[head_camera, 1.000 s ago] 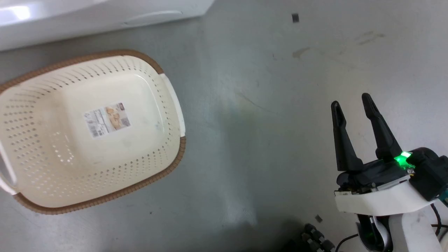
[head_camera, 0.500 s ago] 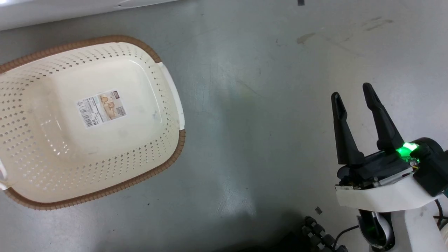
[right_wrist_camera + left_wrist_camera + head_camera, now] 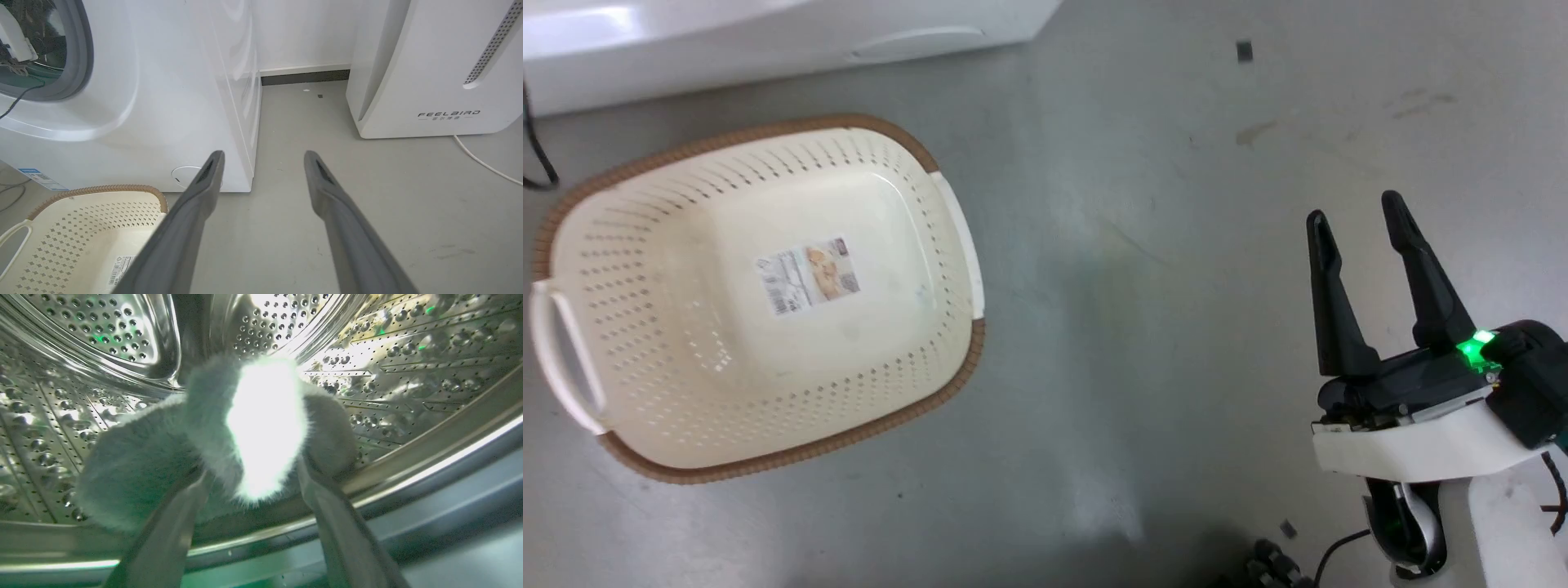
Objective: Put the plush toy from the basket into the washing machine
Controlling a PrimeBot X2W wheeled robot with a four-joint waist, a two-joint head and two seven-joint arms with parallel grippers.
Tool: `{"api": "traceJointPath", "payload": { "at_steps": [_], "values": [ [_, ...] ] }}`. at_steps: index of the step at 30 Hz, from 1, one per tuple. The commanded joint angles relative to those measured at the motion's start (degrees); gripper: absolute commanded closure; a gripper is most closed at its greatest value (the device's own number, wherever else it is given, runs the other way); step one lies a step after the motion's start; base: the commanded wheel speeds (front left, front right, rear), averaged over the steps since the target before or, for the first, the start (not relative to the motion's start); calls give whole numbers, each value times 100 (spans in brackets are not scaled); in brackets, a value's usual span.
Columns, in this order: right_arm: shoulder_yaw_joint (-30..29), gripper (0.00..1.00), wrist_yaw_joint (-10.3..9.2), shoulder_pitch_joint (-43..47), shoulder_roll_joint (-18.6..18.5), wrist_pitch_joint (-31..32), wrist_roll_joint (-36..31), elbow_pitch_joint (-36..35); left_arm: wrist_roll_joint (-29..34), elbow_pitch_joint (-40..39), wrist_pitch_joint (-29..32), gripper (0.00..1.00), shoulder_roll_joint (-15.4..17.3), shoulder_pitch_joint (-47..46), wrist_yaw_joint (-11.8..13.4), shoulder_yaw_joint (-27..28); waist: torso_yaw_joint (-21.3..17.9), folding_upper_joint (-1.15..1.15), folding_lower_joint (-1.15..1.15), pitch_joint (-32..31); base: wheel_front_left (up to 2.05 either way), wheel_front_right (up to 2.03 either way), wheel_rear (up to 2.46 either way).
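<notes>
While opposite FEELBIRD lettering [image 3: 448, 114], right tool [image 3: 264, 154] agape; left tool [image 3: 251, 469] open around plush toy [image 3: 135, 465].

Grey floor [image 3: 1160, 343] ahead of me, glossy, scuffed. The basket [image 3: 629, 327] sits on it, close in front of the washing machine [image 3: 163, 102]. FEELBIRD appliance [image 3: 429, 61] stands apart from the washer, bare strip between them. White cable [image 3: 482, 162] trails beside it, small dark chip [image 3: 1244, 51] further out

Left gripper [image 3: 251, 469]: fingers spread open around the plush toy [image 3: 155, 465], one on each side.
Right gripper [image 3: 1356, 211]: fingers spread apart and empty, pointing up the head view.
Right wrist [image 3: 1421, 449]: white shell, with a green light [image 3: 1470, 347] glowing.
</notes>
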Motion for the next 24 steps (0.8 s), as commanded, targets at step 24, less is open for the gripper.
{"api": "traceJointPath", "payload": {
  "at_steps": [24],
  "values": [
    [-360, 0, -5, 801, 3, -25, -577, 608, -201, -2636, -806, 0, -1088, 4267, 464, 526, 1231, 0, 0, -2993, 0, 0, 0]
  ]
}}
